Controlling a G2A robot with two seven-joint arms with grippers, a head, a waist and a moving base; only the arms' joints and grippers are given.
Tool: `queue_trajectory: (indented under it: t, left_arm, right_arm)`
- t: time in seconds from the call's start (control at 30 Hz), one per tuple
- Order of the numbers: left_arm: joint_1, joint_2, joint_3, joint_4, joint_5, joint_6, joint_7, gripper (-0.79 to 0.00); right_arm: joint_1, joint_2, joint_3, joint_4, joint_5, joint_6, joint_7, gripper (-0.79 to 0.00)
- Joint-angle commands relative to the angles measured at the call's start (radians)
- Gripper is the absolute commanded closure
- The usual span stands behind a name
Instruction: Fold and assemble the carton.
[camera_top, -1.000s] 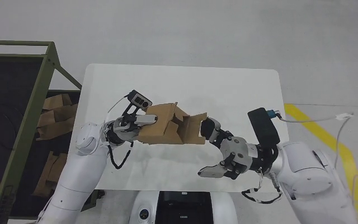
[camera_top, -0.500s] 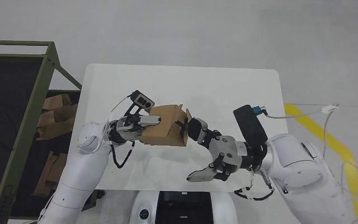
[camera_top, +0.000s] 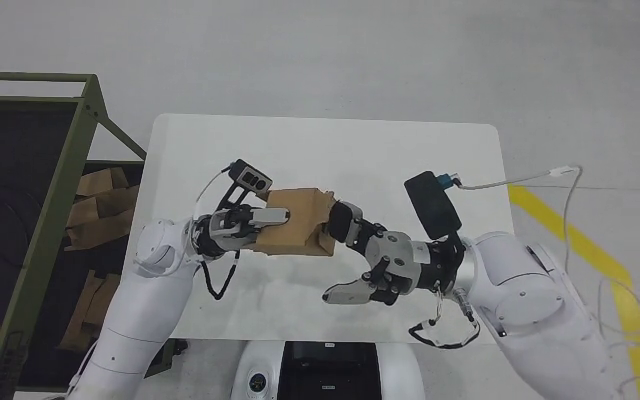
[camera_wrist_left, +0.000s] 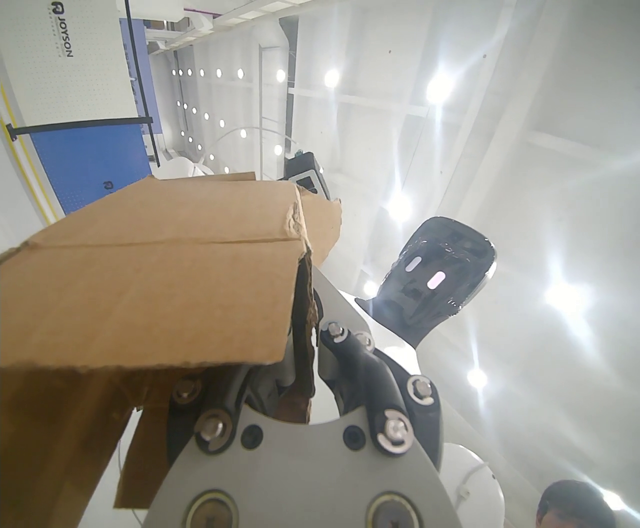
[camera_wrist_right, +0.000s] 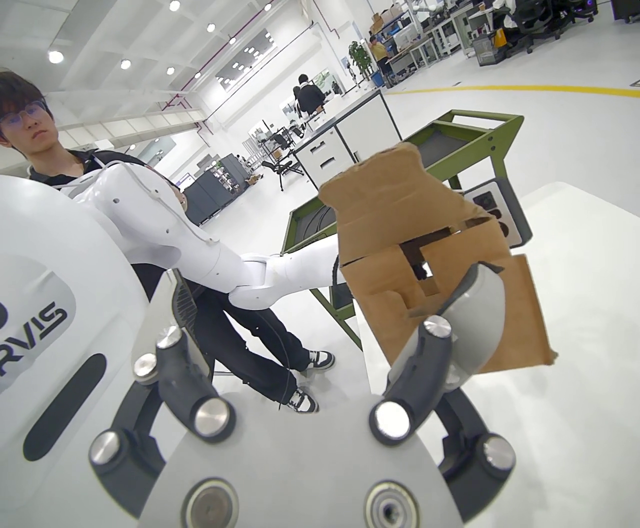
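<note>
So the carton (camera_top: 297, 220) is brown corrugated cardboard, already pretty boxy, held over the near-middle of the table (camera_top: 420, 150). The table is a smooth white slab with rounded corners. The carton's edges look rough: the left wrist view shows a torn, ragged corner and the fluted core along a cut edge.

The carton's left side is with the left gripper (camera_top: 272, 215), whose jaws are clamped tight on a cardboard wall. You can see the sheet pinched between them from the left wrist.

On the carton's right end the flaps are folded in. From the right wrist they look like notched pieces overlapping around a small square gap, and one flap with a bumpy, uneven top sticks up past the rest.

The right gripper (camera_top: 335, 255) is spread wide and grips nothing. Its far finger (camera_wrist_right: 475, 310), a smooth rounded grey shell, presses flat against that right end. The near finger sits well apart from the carton, over the open table top.

Left of the table is a green metal cart (camera_top: 92, 105) with flat brown cardboard pieces (camera_top: 95, 205) lying in it. Off to the right a yellow line (camera_top: 560, 225) runs across the pale floor.
</note>
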Motion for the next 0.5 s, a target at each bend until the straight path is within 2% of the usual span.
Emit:
queue_trajectory:
  t: [0.0,0.47]
  left_arm:
    - [0.004,0.0,-0.005,-0.008,0.003,-0.017,0.006,0.0]
    - [0.037,0.0,-0.026,-0.051,0.097,-0.107,0.047,0.0]
  right_arm:
    - [-0.006,0.001,0.006,0.003,0.0,0.015,0.003,-0.785]
    - [-0.022,0.003,-0.002,0.001,0.019,0.049,0.017,-0.785]
